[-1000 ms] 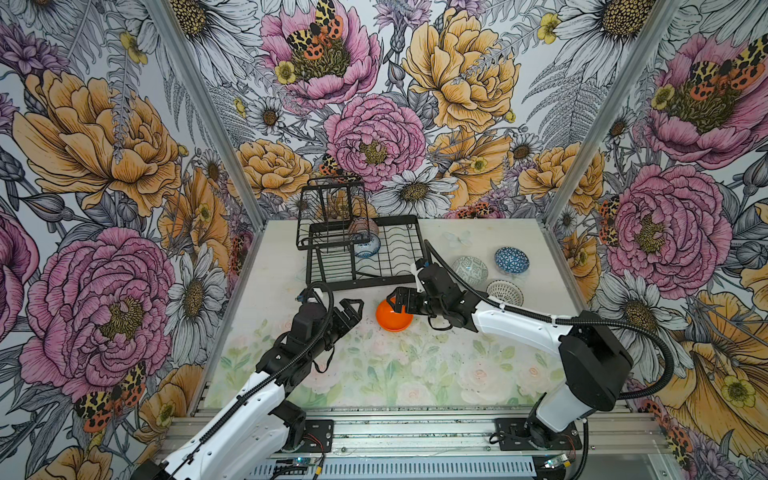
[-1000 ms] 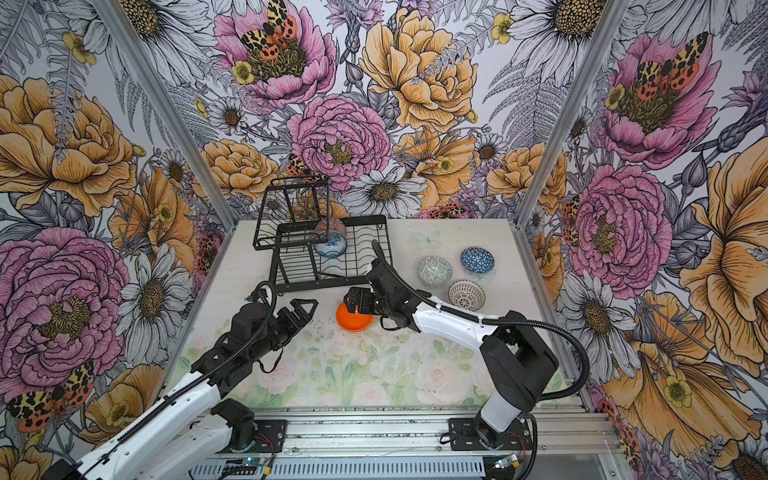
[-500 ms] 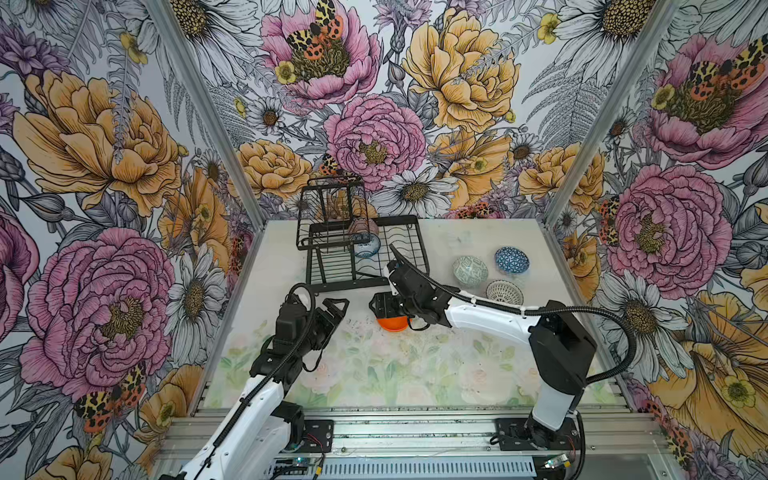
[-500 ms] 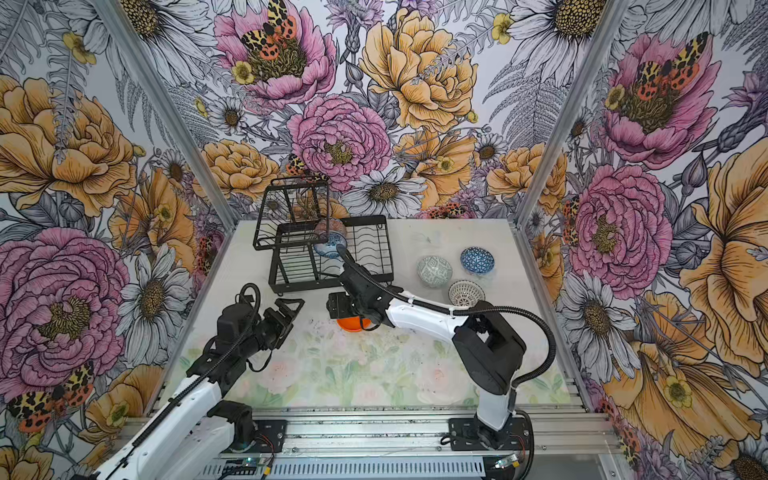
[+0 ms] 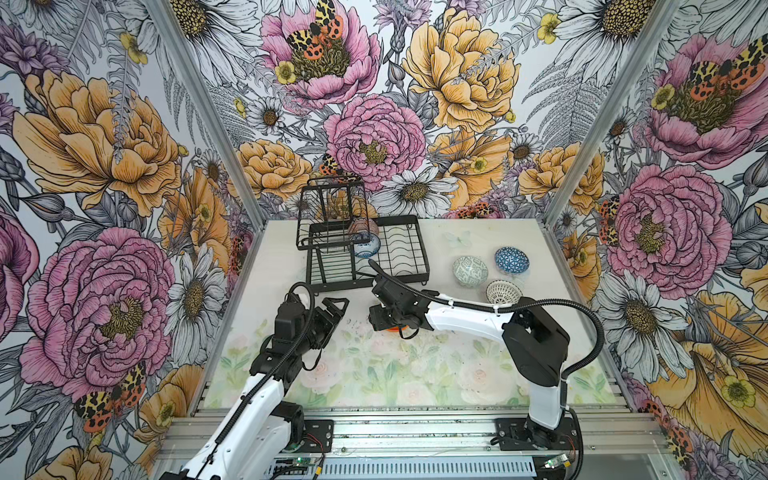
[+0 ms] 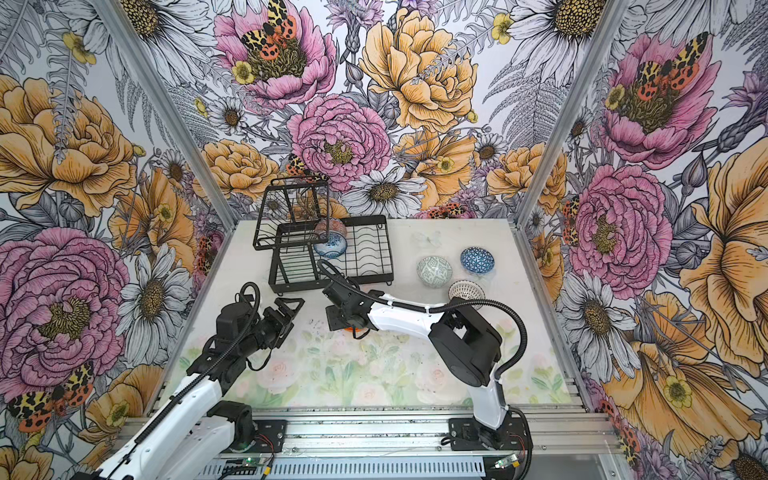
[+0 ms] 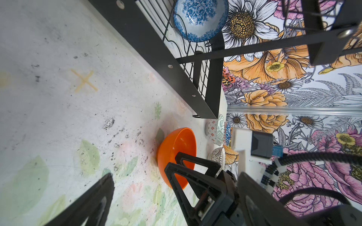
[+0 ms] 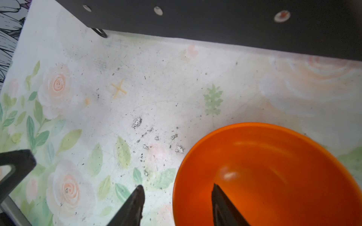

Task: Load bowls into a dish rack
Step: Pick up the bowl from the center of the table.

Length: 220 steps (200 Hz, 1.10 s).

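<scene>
A plain orange bowl [image 8: 274, 176] sits upright on the table in front of the dish rack [image 5: 338, 284]. My right gripper [image 8: 177, 186] straddles its left rim, one finger inside and one outside, jaws apart with a gap on both sides. In both top views the right gripper [image 5: 380, 322] [image 6: 338, 320] covers most of that bowl [image 5: 392, 330]. My left gripper [image 5: 332, 307] [image 7: 139, 172] hangs open and empty just left of it. A blue-white floral bowl [image 5: 365, 245] [image 7: 199, 19] stands on edge in the rack, with an orange-white bowl [image 5: 361, 226] behind it.
Three bowls sit on the table to the right of the rack: pale green-grey [image 5: 469, 270], dark blue geometric [image 5: 511, 259], black-white lattice [image 5: 503, 291]. The rack's raised basket tier [image 5: 332, 216] stands at its far left. Walls enclose three sides.
My right gripper has moved left over the orange bowl and its jaws have narrowed around the rim. The left arm has drawn back slightly. The bowl has stayed in place.
</scene>
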Available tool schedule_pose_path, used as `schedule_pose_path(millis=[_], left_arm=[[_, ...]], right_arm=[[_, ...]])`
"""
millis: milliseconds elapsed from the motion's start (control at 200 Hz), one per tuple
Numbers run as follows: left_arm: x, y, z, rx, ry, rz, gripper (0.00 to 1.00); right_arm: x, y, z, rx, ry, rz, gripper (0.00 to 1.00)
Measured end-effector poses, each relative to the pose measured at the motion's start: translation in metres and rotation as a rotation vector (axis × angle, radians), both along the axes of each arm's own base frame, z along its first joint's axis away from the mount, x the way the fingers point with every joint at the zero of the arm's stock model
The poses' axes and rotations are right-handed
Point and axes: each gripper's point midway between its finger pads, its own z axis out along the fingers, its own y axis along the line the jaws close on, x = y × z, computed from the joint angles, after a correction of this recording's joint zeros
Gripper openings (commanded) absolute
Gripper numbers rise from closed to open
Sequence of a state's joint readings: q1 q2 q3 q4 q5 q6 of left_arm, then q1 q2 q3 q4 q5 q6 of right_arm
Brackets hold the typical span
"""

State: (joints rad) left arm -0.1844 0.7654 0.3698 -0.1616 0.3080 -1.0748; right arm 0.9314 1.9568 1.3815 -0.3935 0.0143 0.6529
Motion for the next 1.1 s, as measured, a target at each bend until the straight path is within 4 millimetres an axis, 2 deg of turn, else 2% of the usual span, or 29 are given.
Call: schedule_pose_path(millis=[145,295,520,605,711,946,1101], left_arm=[[0.000,0.000,0.000,-0.001,-0.005,0.000,0.99],[0.000,0.000,0.000,0.002,-0.007,-0.002,0.99],[0.000,0.000,0.000,0.005,-0.009,-0.004,0.99],[0.000,0.000,0.000,0.005,-0.009,-0.004,0.99],[0.000,0.000,0.000,0.004,-0.010,-0.004,0.99],[0.000,-0.001,0.001,0.004,-0.013,-0.007,0.99],[-0.002,-0.005,0.002,0.003,-0.018,-0.021,0.99]], right_arm=[[0.000,0.000,-0.014,-0.036,0.018,0.006,0.41],[0.000,0.000,-0.018,-0.054,0.021,0.006,0.29],[0.002,0.004,-0.010,-0.045,0.008,0.013,0.08],[0.009,0.008,-0.001,-0.035,-0.021,0.006,0.00],[0.013,0.014,0.008,-0.004,-0.030,0.004,0.00],[0.013,0.011,0.021,0.042,0.000,-0.015,0.00],[0.011,0.009,0.049,0.106,0.005,-0.037,0.00]])
